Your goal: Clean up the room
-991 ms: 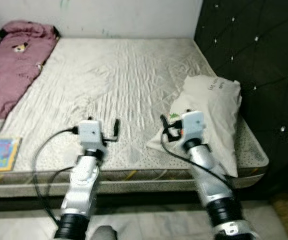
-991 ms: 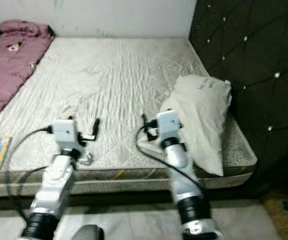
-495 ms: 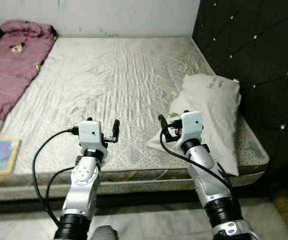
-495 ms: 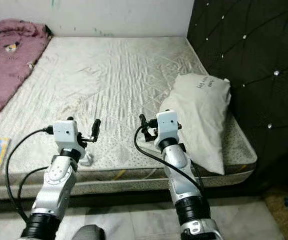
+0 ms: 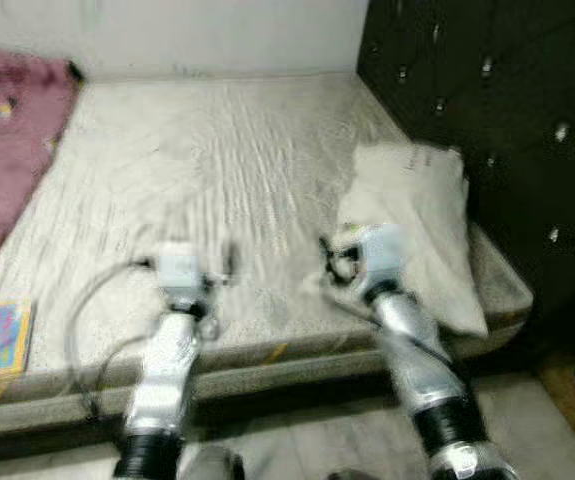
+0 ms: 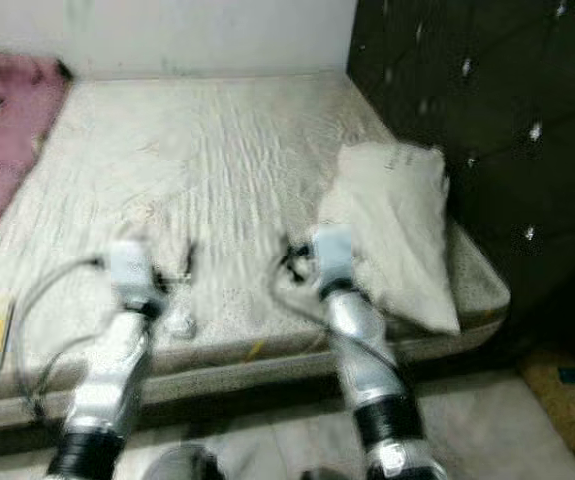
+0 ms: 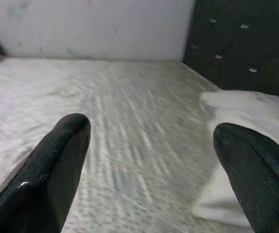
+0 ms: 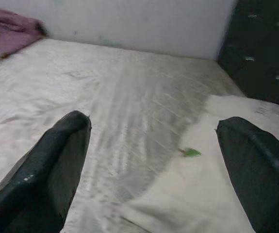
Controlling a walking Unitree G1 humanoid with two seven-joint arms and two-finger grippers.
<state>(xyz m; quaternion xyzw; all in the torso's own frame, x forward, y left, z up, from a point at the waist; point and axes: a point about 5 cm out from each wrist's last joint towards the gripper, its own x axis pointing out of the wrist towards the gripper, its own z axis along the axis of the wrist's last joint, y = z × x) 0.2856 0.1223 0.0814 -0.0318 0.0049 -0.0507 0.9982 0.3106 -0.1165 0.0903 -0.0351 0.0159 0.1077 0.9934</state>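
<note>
Black fingers spread wide on both: left hand (image 7: 149, 174) and right hand (image 8: 154, 170) hover empty above the mattress (image 5: 197, 170), seemingly near the pillow (image 5: 417, 230).

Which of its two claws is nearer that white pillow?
Right. The right gripper sits at the pillow's near edge; the left gripper hangs farther off over the mattress.

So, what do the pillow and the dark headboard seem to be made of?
Pillow: looks like soft, matte off-white woven fabric, since it sags and creases. Headboard: probably black padded leather or vinyl, judging by its tufting with shiny studs; the blur leaves this uncertain.
</note>
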